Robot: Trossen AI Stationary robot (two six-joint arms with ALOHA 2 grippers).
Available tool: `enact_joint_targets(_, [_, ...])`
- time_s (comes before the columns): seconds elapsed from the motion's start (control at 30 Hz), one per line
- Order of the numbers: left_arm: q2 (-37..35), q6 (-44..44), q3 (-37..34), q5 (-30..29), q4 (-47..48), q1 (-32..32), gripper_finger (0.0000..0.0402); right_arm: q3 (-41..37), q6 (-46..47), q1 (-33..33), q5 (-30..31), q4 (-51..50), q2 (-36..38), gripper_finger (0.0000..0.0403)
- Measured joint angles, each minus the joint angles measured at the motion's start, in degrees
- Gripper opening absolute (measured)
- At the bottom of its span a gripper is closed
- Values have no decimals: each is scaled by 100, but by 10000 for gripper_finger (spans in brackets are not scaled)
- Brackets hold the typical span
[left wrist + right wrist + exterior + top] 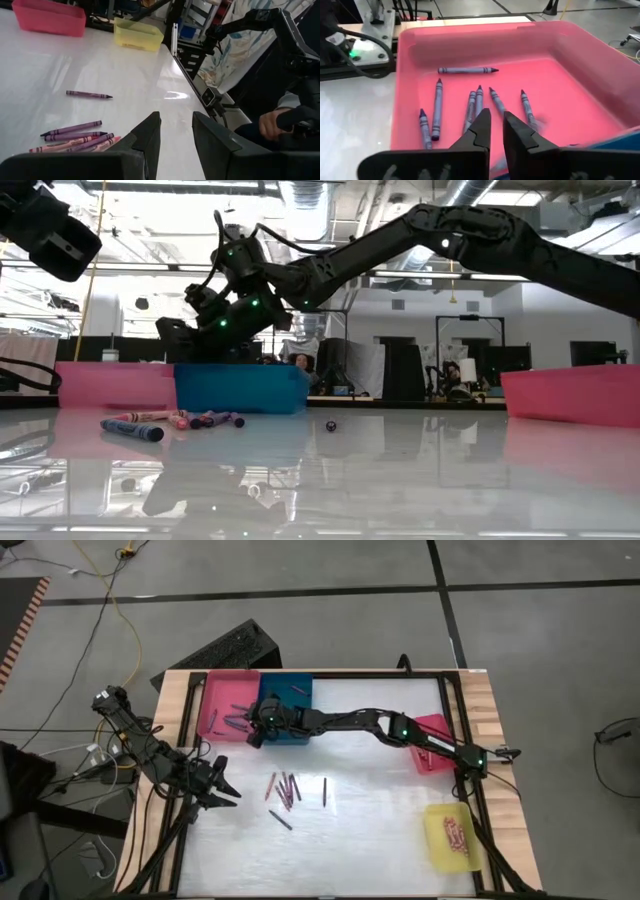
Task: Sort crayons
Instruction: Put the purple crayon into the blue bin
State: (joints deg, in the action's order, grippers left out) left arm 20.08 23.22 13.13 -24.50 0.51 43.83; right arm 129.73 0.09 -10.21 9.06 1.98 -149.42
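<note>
R gripper over pink tray w/ grey-blue crayons, jaws narrow, empty. L gripper idle nr table edge, part-open, empty.

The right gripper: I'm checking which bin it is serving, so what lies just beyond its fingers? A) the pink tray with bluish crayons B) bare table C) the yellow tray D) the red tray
A: the right gripper hangs over the pink tray, where bluish crayons lie.

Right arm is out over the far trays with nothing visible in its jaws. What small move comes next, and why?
Probably pull the right gripper back toward the loose crayons mid-table: its fingers stand slightly apart and empty over the pink tray, which already holds several crayons.
</note>
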Motion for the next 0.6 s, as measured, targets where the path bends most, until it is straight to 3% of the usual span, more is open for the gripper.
enact_joint_targets(0.23, [2, 311, 0, 27, 0, 0, 102, 539, -373, 62, -4, -600, 49, 47])
enact_joint_targets(0.37, [1, 427, 0, 28, -2, 0, 102, 407, -787, 147, 196, -1048, 600, 47])
enact_joint_targets(0.6, [1, 405, 0, 23, -20, 0, 102, 424, -1101, 244, 753, -2703, 1790, 47])
